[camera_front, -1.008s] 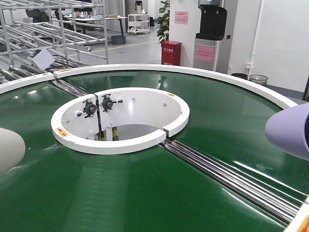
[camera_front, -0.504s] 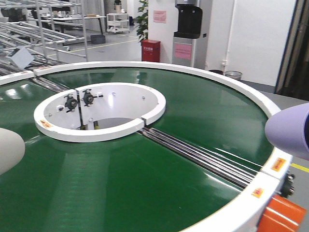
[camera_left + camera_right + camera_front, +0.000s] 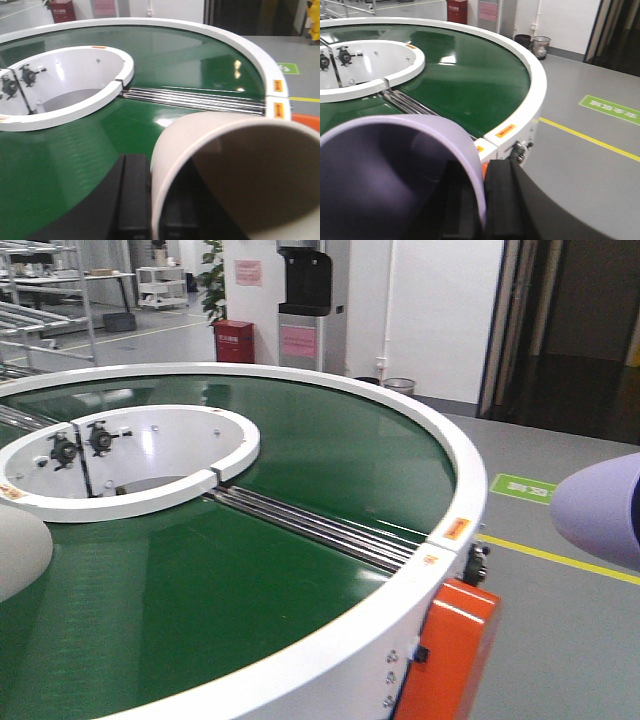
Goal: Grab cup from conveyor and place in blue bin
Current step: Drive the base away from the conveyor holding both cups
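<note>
Turn away from conveyor [image 3: 250, 570], cups held.
We have swung right; left hand [image 3: 152, 200] pinches cream cup [image 3: 235, 165], right hand [image 3: 477, 200] purple cup [image 3: 395, 165]; bin not yet in sight.

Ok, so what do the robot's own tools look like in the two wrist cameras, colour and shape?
Both are matte black. The left tool shows blocky, flat-faced rectangular fingers with rounded edges; no markings or cables are visible. The right tool has the same black slab fingers, holding a smooth curved purple cup. The arms themselves are out of view.
</note>
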Tool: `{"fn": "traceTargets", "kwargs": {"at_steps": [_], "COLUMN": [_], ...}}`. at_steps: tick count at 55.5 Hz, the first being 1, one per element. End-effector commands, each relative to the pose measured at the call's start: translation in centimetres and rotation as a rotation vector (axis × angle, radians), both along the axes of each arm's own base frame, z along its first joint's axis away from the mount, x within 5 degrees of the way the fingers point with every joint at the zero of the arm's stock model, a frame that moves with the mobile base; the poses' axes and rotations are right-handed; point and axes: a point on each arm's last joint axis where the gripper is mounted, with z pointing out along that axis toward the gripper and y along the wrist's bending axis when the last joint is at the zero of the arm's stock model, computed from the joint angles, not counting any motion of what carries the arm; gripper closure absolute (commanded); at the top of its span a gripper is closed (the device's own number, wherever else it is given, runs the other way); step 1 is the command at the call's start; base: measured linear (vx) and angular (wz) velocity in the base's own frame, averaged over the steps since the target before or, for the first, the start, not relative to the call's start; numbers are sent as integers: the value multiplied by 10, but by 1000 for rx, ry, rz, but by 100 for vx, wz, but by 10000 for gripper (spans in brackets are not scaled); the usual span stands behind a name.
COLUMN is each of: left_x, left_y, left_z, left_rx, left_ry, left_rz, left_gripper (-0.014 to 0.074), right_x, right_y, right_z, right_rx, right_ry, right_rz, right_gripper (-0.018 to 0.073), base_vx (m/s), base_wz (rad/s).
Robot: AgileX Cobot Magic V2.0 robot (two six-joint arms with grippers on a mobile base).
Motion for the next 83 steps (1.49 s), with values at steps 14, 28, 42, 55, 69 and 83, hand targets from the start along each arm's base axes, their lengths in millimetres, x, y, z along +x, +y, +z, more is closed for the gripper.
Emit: {"fn": "traceTargets", "kwargs": {"at_steps": [14, 28, 42, 55, 69, 83], "left_x": [-1, -1, -1, -1, -1, -1], "left_y": [1, 1, 1, 1, 1, 1], "left_z": [16, 16, 16, 16, 16, 16], "left_rx": [-39, -39, -39, -39, -39, -39], "left_ry": [-105, -105, -105, -105, -105, -105], "left_rz": [19, 19, 19, 19, 19, 19], "left_gripper": [603, 603, 603, 603, 603, 603], "right_x": [-5, -5, -5, -5, -5, -5], "right_y": [-1, -1, -1, -1, -1, -1], "right_z": [19, 19, 19, 19, 19, 19], "right_rx": [11, 11, 11, 11, 11, 11], "right_ry": [-129, -129, -129, -129, -129, -129], "right_rz": [9, 9, 9, 9, 9, 9], "right_gripper": [568, 568, 568, 568, 568, 568], "base_vx": [-14, -10, -8, -6, -1, 6], "base_wz": [-29, -39, -47, -52, -53, -49]}}
